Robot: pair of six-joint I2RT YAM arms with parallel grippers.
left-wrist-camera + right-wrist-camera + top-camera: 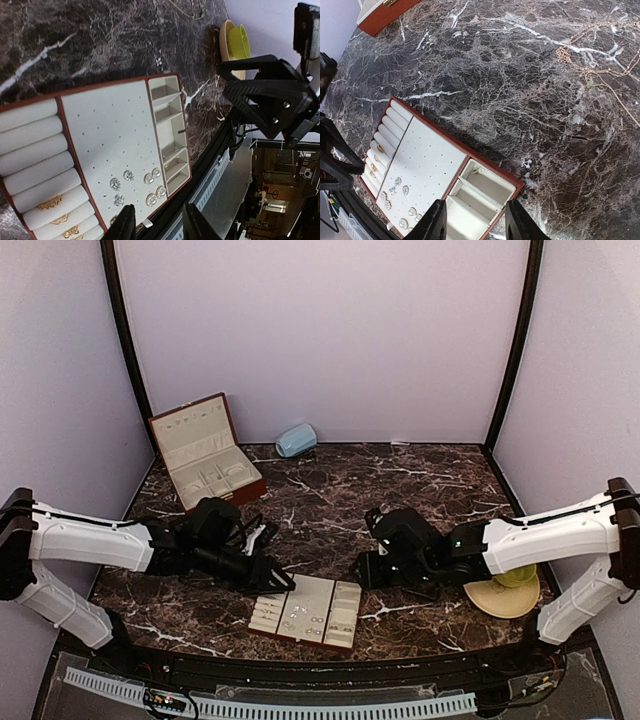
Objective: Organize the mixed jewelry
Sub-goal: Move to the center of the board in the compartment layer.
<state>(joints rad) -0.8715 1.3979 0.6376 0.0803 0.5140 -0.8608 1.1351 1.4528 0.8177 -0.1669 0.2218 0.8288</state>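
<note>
dark marble tabletop, cream-lined tray — earrings pinned, no legible writing

From above, the pieces on the cream-lined tray are specks too small to sort into rings or earrings. The left arm covers the tray's upper left corner. In the left wrist view, the frame's lower edge cuts the ring rolls and the left tool, whose fingertips still show. The right tool is cropped likewise, and a gold chain runs off the right edge.
</note>
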